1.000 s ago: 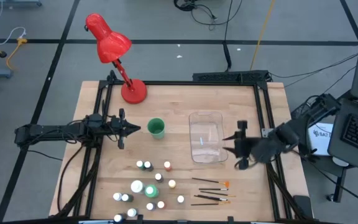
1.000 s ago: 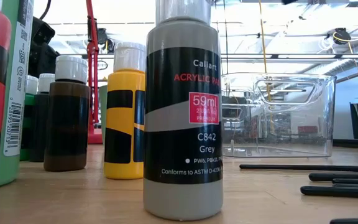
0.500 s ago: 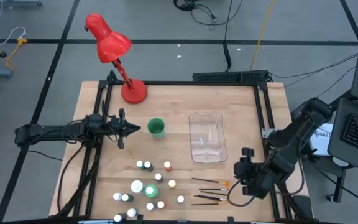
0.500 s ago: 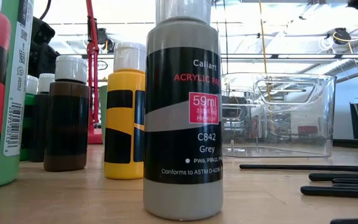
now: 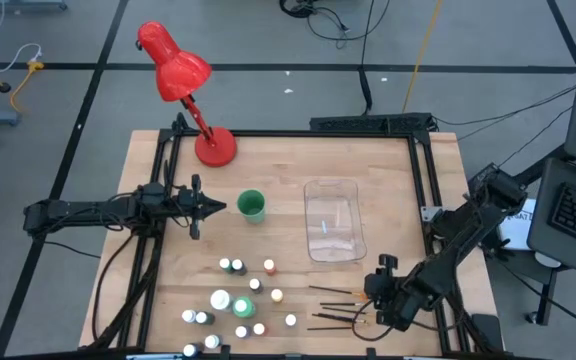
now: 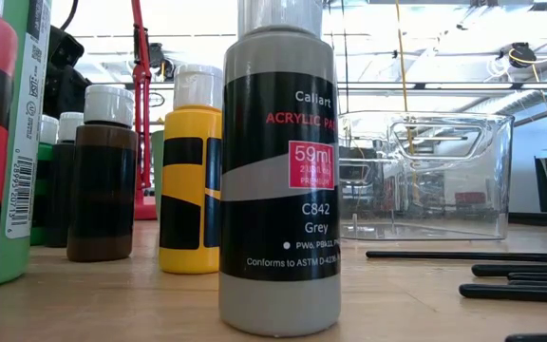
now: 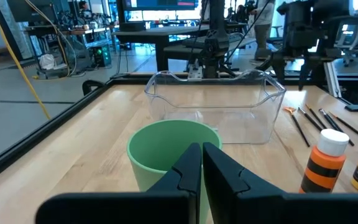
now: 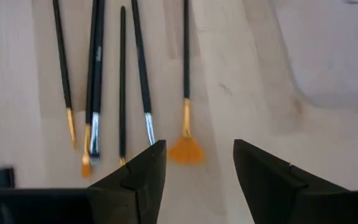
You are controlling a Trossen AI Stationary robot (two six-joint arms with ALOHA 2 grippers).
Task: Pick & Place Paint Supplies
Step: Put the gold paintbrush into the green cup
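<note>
Several small white-capped paint bottles (image 5: 240,300) stand near the table's front edge; a grey one (image 6: 278,171) fills the low view. To their right, several thin dark brushes (image 5: 336,306) lie flat on the wood, one of them a fan brush (image 8: 185,148). My right gripper (image 5: 374,290) hovers open just above the brushes' bristle ends, tipped steeply down, its fingers (image 8: 135,177) on either side of the fan brush's tip without touching it. My left gripper (image 5: 218,207) waits shut at the table's left, pointing level at a green cup (image 7: 166,149).
A clear plastic container (image 5: 331,220) stands mid-table, just beyond the brushes. A red desk lamp (image 5: 183,80) stands at the far left corner. The green cup (image 5: 252,206) sits between my left gripper and the container. Black frame rails (image 5: 433,200) edge the table.
My right gripper has swung from beside the clear container toward the table's near edge and sunk down over the brushes, turning somewhat to point steeply downward.
</note>
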